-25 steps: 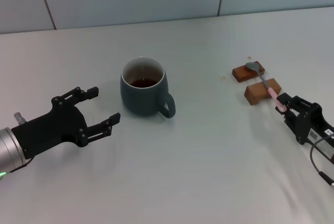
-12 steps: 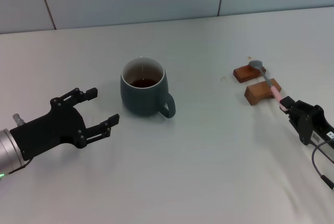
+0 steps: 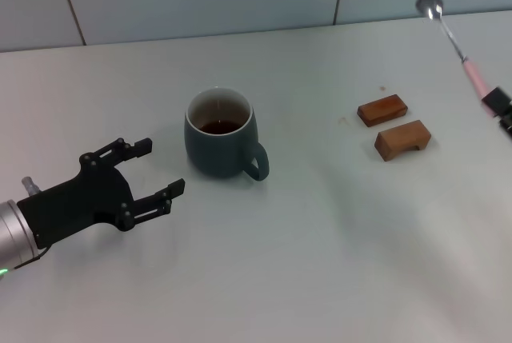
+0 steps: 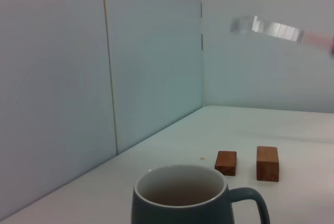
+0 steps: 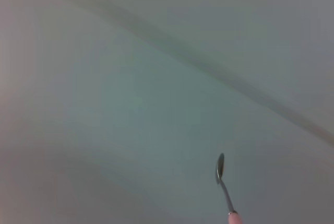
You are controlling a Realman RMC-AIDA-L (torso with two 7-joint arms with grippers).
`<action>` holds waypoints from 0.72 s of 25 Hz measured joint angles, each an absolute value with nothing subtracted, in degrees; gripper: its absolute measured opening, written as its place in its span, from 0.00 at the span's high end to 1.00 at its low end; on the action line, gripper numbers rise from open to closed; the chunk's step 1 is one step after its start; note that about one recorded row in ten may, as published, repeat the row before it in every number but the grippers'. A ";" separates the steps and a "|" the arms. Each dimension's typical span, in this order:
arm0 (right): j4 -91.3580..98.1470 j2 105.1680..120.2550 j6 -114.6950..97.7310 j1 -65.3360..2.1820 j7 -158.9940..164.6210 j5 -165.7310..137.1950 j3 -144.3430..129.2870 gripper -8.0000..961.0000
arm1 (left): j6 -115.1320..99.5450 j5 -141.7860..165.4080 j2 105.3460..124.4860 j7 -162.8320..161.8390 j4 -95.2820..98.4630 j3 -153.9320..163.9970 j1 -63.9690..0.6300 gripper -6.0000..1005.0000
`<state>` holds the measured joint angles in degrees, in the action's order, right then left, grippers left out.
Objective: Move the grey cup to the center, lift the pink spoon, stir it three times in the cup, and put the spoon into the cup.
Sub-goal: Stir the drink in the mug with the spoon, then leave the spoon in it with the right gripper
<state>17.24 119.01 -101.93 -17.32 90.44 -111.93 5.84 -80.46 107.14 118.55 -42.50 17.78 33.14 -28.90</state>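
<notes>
Pink spoon (image 3: 458,43) first: it is up in the air, held by the end of its pale handle in the right gripper (image 3: 500,109), of which only a dark tip shows at the edge of the head view, clamped on that handle. The silver bowl points up and away from the robot, high above the two wooden blocks (image 3: 394,125) and clear of them. In the right wrist view the spoon (image 5: 223,181) appears as a thin metal neck and bowl against the pale wall, with a trace of pink where the handle starts. In the left wrist view it is a blurred silver and pink streak (image 4: 279,31) high over the blocks (image 4: 249,162).

The left gripper (image 3: 152,171) sits low over the table (image 3: 320,263), to the robot's left of the grey cup (image 3: 222,134) and a little nearer the robot. Its black fingers (image 3: 164,195) are spread wide apart, holding nothing and touching nothing; they point toward the cup with a gap between them and it.

The cup stands upright on the table, its loop handle turned toward the blocks and the robot, dark brown liquid low inside its off-white interior. The blocks lie side by side on the table, well apart from the cup on its right. The left wrist view looks across the cup's rim (image 4: 180,185) toward them.
</notes>
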 joint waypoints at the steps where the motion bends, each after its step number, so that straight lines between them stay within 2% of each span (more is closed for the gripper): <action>1: 20.19 119.00 -105.58 -17.74 89.64 -111.99 4.91 0.88 | -80.47 107.13 118.56 -42.54 17.87 33.15 -28.90 0.18; 2: 29.08 119.22 -112.57 -18.86 89.15 -111.85 2.92 0.88 | -80.49 107.13 118.56 -42.62 18.01 33.25 -28.90 0.18; 3: 29.08 119.22 -112.57 -18.86 89.15 -111.85 2.92 0.88 | -80.50 107.13 118.55 -42.75 18.27 33.49 -28.90 0.18; 4: 38.14 119.51 -116.63 -20.08 91.04 -111.69 2.20 0.88 | -80.50 107.13 118.56 -42.82 18.36 33.60 -28.93 0.18; 7: 49.49 119.65 -119.52 -22.05 95.54 -111.64 0.83 0.88 | -80.54 107.13 118.57 -43.17 18.53 33.88 -29.01 0.18; 18: 86.04 119.92 -115.08 -23.28 113.57 -111.70 -22.05 0.88 | -80.73 107.13 118.57 -44.63 19.26 34.54 -29.62 0.18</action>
<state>86.04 119.92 -115.08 -23.28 113.57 -111.70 -22.05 -80.73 107.13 118.57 -44.62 19.26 34.54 -29.62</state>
